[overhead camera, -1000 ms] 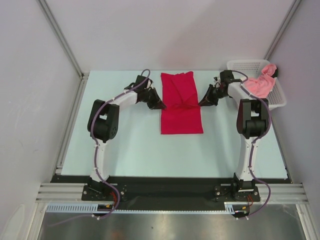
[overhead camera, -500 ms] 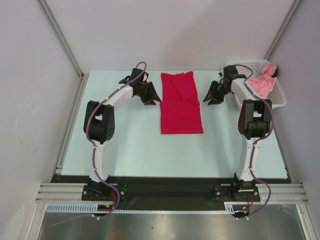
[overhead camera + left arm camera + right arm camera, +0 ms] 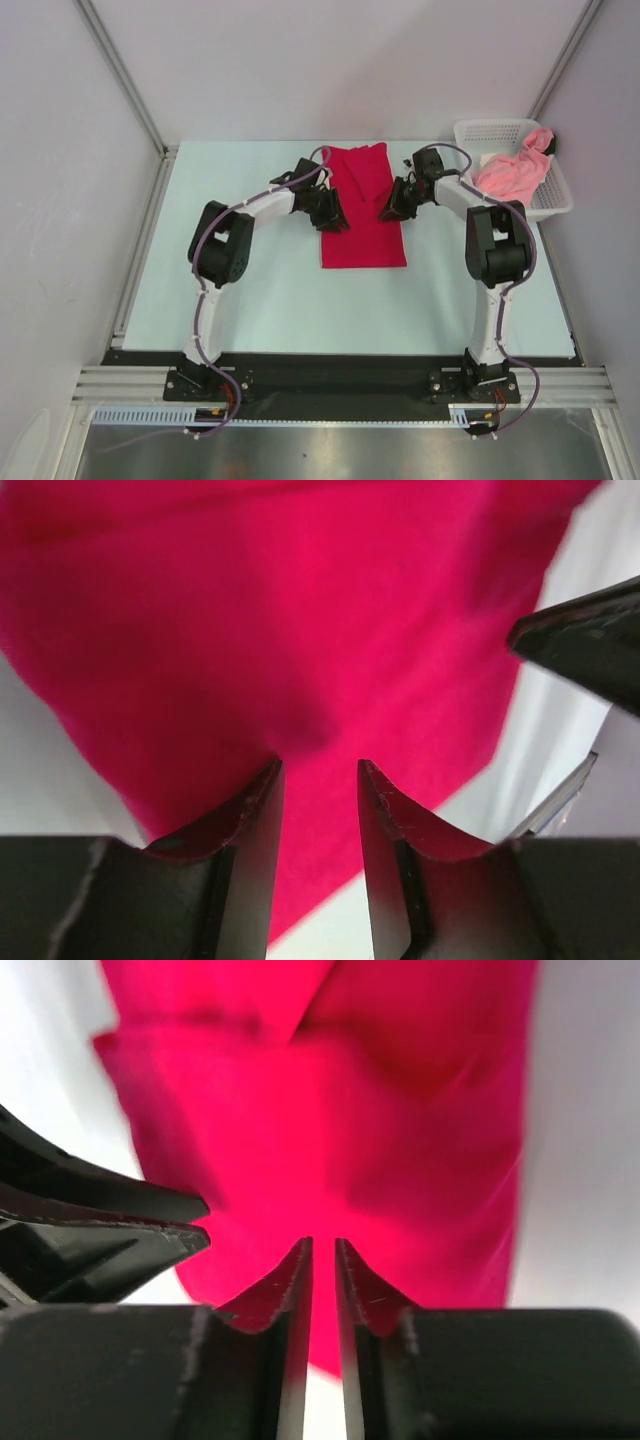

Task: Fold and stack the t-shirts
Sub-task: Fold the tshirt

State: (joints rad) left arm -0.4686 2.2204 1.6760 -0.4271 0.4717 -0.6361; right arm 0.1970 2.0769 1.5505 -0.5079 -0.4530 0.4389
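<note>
**Top external view.** The crimson red t-shirt [image 3: 362, 235] is seen flat at the middle of the table [image 3: 260, 290], already folded into a long narrow strip with the sleeves turned in. The left gripper [image 3: 332, 215] is set at the strip's left edge and the right gripper [image 3: 390, 208] at its right edge, both roughly halfway along its length. The salmon pink t-shirt [image 3: 510, 175] is seen crumpled in the white mesh basket [image 3: 556, 200] at the far right corner, with part of it draped over the rim.

**Left wrist view.** The left gripper's fingers [image 3: 250, 820] are seen spread a moderate way, just above the red cloth. Nothing is pinched between them, and red cloth and, lower down, pale table are seen beyond the gap. A dark finger of the other gripper is caught at the right edge of the picture.

**Right wrist view.** The right gripper's fingers [image 3: 275, 1295] are parted by only a narrow slit. No cloth is caught in it, and pale table is seen through its lower part. The red strip is spread ahead, somewhat blurred, with a soft crease across it.

**Progress.** The lengthwise folds of the red shirt are judged done. A crosswise fold appears to be left, for which both edges must be gripped. The pink shirt is not yet taken out, folded or stacked.
</note>
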